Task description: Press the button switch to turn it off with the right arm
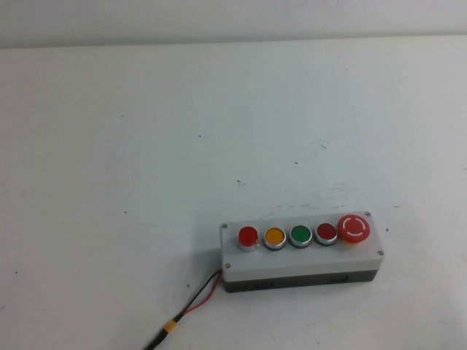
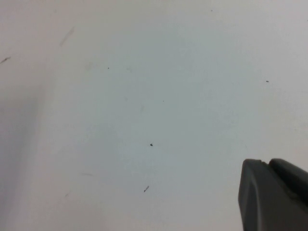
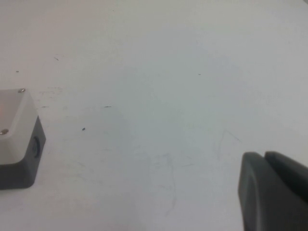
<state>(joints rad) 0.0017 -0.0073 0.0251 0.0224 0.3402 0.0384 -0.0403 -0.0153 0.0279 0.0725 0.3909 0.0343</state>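
Five buttons sit in a row on the white box (image 1: pixel 300 255), which I use as my landmark on the worktop (image 1: pixel 146 146). At the box's cable end sits the button switch (image 1: pixel 248 236), bright red, beside a yellow button (image 1: pixel 274 237). My right gripper (image 3: pixel 274 192) hangs over bare worktop, well off the box's end; my left gripper (image 2: pixel 274 195) hangs over bare worktop too. Both grippers' fingers stand closed.
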